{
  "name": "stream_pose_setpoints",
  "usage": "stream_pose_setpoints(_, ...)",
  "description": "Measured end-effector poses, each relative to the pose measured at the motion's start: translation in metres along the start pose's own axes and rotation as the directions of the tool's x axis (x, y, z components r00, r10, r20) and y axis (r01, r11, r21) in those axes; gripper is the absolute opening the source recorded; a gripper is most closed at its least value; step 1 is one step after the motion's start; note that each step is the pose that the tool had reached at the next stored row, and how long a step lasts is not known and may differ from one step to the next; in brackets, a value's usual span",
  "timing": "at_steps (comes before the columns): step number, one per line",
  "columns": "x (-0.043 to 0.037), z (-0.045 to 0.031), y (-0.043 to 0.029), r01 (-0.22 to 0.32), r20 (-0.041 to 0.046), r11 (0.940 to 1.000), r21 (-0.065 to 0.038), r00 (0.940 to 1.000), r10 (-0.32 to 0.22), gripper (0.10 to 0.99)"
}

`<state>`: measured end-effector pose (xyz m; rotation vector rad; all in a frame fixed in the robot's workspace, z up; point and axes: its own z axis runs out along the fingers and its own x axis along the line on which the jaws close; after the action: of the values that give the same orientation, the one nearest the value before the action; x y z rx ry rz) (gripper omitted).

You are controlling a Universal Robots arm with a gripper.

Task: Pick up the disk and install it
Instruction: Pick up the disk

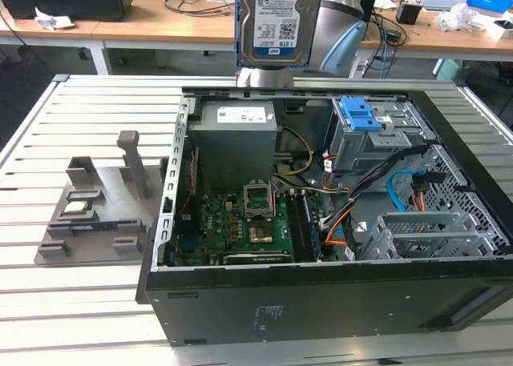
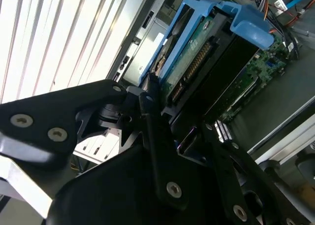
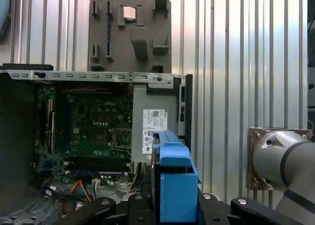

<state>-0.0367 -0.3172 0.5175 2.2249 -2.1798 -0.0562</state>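
Nearest, across the lower exterior view, the black open-sided computer case lies on its side, its green motherboard bared for access. Farther back, right of centre, sits the grey metal drive cage with a blue latch. At upper centre the disk, a silver labelled hard drive in a blue carrier, hangs upright over the case's rear. The black gripper pinches its sides, probably so it can be lowered in.

The tool clamps the blue-framed disk, connector edge showing. Beyond it — a green circuit board and the slatted worktop.
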Motion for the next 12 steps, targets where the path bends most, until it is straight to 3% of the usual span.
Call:
stream_pose_setpoints(7,0.0006,-0.0012,-0.0273,0.0,0.0,1.0,0.0,1.0,0.0,0.365)
stream_pose_setpoints(12,0.0035,-0.0012,-0.0282,0.0,-0.0001,1.0,0.0,1.0,0.0,0.365)
